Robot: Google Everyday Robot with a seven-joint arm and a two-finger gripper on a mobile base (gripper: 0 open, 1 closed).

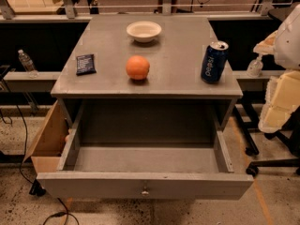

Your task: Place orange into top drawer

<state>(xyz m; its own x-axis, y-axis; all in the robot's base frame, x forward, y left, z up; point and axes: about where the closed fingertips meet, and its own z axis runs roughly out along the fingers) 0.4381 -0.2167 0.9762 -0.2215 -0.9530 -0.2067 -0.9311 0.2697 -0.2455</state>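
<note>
The gripper point(280, 97), fully open, hung right of the Pepsi can point(214, 62), which it could topple reaching leftward for the orange point(138, 67).

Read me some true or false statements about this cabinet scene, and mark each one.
1. The top drawer is pulled open. True.
2. The orange lies inside the drawer. False: it sits on the cabinet top.
3. The blue can stands upright. True.
4. The gripper holds the orange. False: it is at the right edge, apart from the orange.
5. The white bowl is nearer the drawer than the orange. False: it is farther back.
</note>
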